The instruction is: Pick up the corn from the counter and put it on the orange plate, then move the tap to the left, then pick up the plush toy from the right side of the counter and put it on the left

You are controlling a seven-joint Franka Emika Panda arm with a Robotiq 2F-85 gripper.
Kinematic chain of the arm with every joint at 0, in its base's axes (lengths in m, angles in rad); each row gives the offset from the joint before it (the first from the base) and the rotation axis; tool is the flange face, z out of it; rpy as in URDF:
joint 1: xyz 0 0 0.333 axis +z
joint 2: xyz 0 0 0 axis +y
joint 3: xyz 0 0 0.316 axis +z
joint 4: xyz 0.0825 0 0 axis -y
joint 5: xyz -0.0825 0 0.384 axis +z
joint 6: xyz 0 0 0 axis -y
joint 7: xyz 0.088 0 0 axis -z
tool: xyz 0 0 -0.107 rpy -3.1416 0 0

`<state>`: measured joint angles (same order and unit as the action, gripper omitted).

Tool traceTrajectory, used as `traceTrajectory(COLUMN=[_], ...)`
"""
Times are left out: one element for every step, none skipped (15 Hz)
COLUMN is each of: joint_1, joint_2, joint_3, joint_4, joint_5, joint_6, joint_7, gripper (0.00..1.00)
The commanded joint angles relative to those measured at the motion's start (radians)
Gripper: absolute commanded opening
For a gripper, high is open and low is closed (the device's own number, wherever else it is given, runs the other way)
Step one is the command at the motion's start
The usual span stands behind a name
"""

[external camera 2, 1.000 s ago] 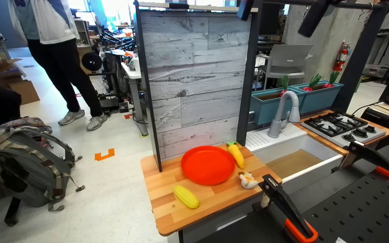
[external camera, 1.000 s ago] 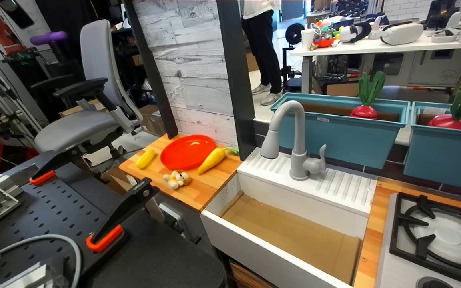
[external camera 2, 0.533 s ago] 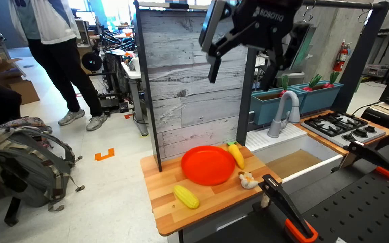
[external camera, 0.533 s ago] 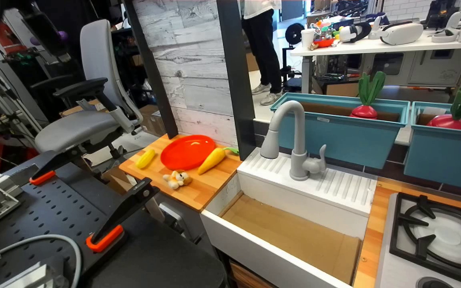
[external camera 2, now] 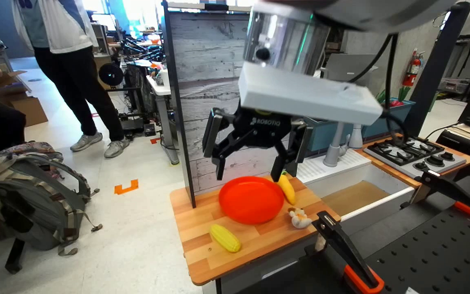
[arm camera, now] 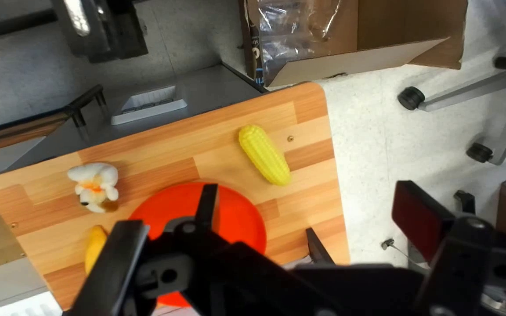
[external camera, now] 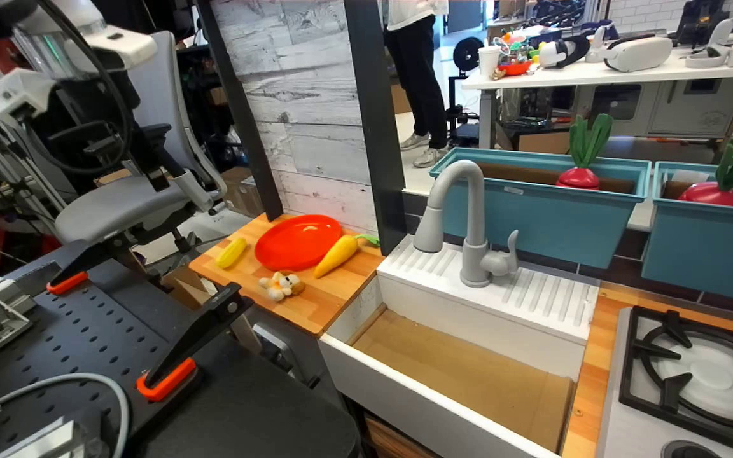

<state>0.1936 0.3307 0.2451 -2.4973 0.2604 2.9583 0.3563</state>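
Note:
The yellow corn [external camera 2: 225,238] lies on the wooden counter [external camera 2: 202,261]; it also shows in the wrist view [arm camera: 265,154]. The orange plate [external camera 2: 251,200] lies beside it, partly behind my fingers in the wrist view [arm camera: 244,219]. The small cream plush toy [external camera 2: 299,218] lies near the counter's sink side and shows in the wrist view [arm camera: 95,184]. The grey tap [external camera: 478,216] stands behind the sink, its spout pointing toward the counter; my arm partly covers it in an exterior view [external camera 2: 333,147]. My gripper [external camera 2: 248,173] is open and empty above the plate, its fingers spread wide in the wrist view [arm camera: 312,204].
A longer orange-yellow tapered piece [external camera 2: 286,188] lies against the plate. A wood-pattern panel [external camera 2: 235,147] stands upright behind the counter. The white sink [external camera: 455,381] adjoins the counter, then a stove [external camera: 704,375]. A black clamp [external camera 2: 345,249] juts up by the counter's front edge.
My arm has come into view from above and moved down over the counter, with the gripper open throughout. The corn, plate, plush toy and tap have not moved.

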Motion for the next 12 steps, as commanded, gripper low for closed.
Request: traceTrajectory(joint_1=[0.078, 0.087, 0.091, 0.097, 0.102, 0.114, 0.115, 0.119, 0.110, 0.111, 0.116, 0.120], joint_2=[0.208, 0.256, 0.305, 0.347, 0.389, 0.431, 0.471, 0.504, 0.539, 0.570, 0.597, 0.621], joint_3=[-0.071, -0.079, -0.081, -0.085, -0.087, -0.096, -0.098, -0.100, -0.093, -0.094, -0.096, -0.100], joint_4=[0.123, 0.157, 0.194, 0.230, 0.265, 0.302, 0.339, 0.371, 0.406, 0.437, 0.465, 0.491], joint_5=[-0.025, -0.017, -0.009, -0.005, -0.002, -0.002, -0.002, 0.001, 0.004, 0.005, 0.006, 0.006], joint_6=[0.133, 0.149, 0.153, 0.150, 0.148, 0.142, 0.130, 0.122, 0.114, 0.112, 0.104, 0.095], joint_7=[0.021, 0.015, 0.010, 0.008, 0.008, 0.011, 0.009, 0.012, 0.008, 0.007, 0.010, 0.012], gripper=[1.00, 1.00, 1.00, 1.00, 1.00, 1.00, 1.00, 1.00, 1.00, 1.00, 1.00, 1.00])
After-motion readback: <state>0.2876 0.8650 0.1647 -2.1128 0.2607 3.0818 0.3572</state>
